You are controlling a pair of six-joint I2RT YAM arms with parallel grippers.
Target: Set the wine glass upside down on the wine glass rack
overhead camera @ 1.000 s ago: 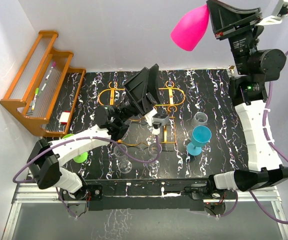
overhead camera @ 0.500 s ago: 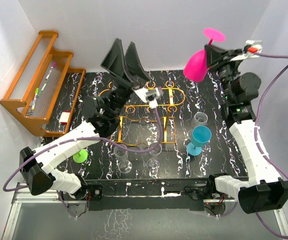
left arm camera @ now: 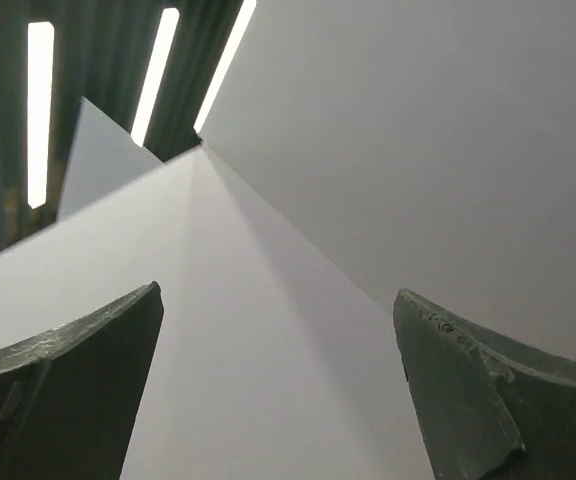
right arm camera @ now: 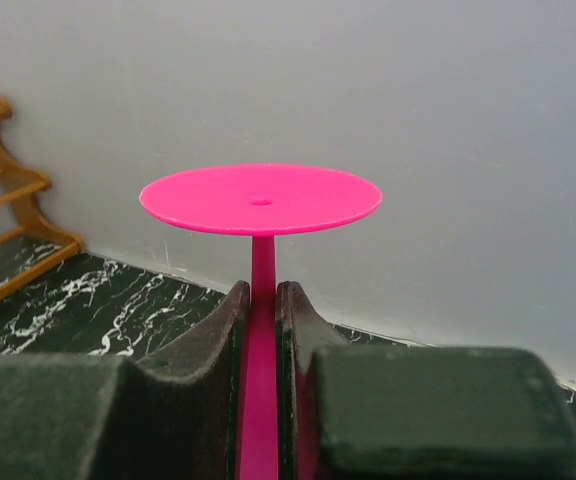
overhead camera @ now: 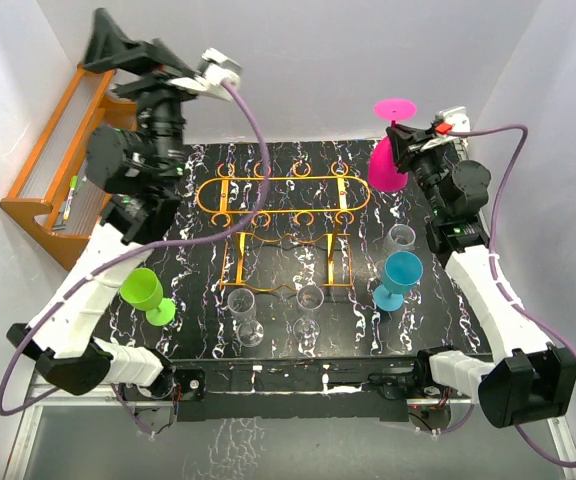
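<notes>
Left gripper (left arm camera: 276, 300) gaped wide, empty, aimed at the wall | rack (overhead camera: 306, 216) stood below-left of the right gripper (right arm camera: 263, 300), clamped on the pink glass (right arm camera: 260, 200) stem, foot up | best lowered plumb, stem sliding into a ring slot.

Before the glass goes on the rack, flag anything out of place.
Nothing spilled or broken. The left gripper points up at the bare wall, open and empty. The pink wine glass sits inverted in the right gripper.
</notes>
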